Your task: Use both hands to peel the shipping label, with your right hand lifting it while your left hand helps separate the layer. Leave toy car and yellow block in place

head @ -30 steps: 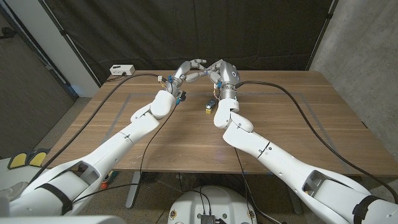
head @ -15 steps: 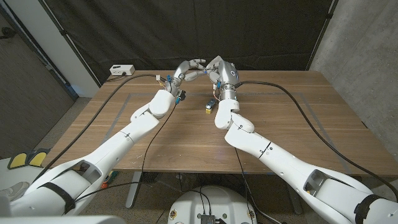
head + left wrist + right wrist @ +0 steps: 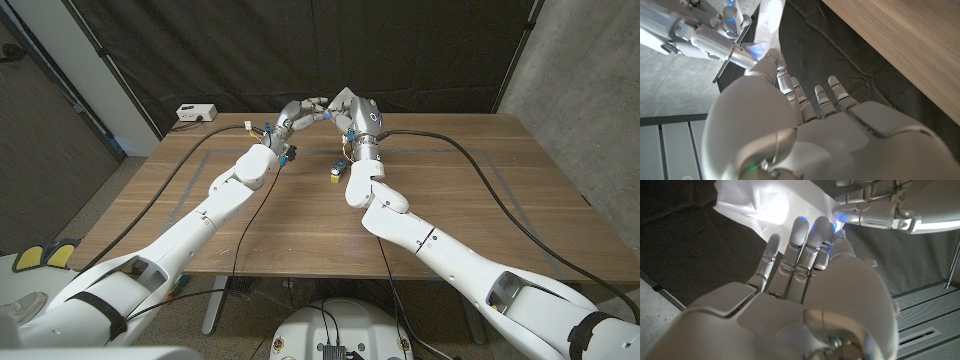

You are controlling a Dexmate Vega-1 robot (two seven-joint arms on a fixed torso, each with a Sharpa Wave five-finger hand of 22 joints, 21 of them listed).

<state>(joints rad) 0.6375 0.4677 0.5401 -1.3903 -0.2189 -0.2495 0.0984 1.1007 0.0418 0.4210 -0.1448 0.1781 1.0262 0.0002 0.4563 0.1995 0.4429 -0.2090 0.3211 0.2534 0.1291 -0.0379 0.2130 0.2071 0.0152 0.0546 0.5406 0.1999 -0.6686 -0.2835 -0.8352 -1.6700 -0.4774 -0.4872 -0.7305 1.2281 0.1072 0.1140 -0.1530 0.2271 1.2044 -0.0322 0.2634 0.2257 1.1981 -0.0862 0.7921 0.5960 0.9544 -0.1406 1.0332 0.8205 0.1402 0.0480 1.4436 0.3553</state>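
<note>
The white shipping label [image 3: 341,97] is held up in the air above the table's far edge, between both hands. My right hand [image 3: 360,115] holds it from the right, fingers reaching up along the sheet [image 3: 765,205]. My left hand [image 3: 300,112] meets it from the left and pinches the label's edge [image 3: 771,22] with thumb and fingertips. On the table below the right wrist lie a small toy car [image 3: 342,160] and a yellow block [image 3: 336,179], side by side and just left of my right forearm.
A white box [image 3: 196,112] with a cable sits at the back left corner of the wooden table [image 3: 480,200]. Black cables run across the table along both arms. A dark curtain hangs behind, with a concrete wall at the right.
Both hands have barely moved at the label. More of the sheet shows above my right hand. The toy car and block have not moved.
</note>
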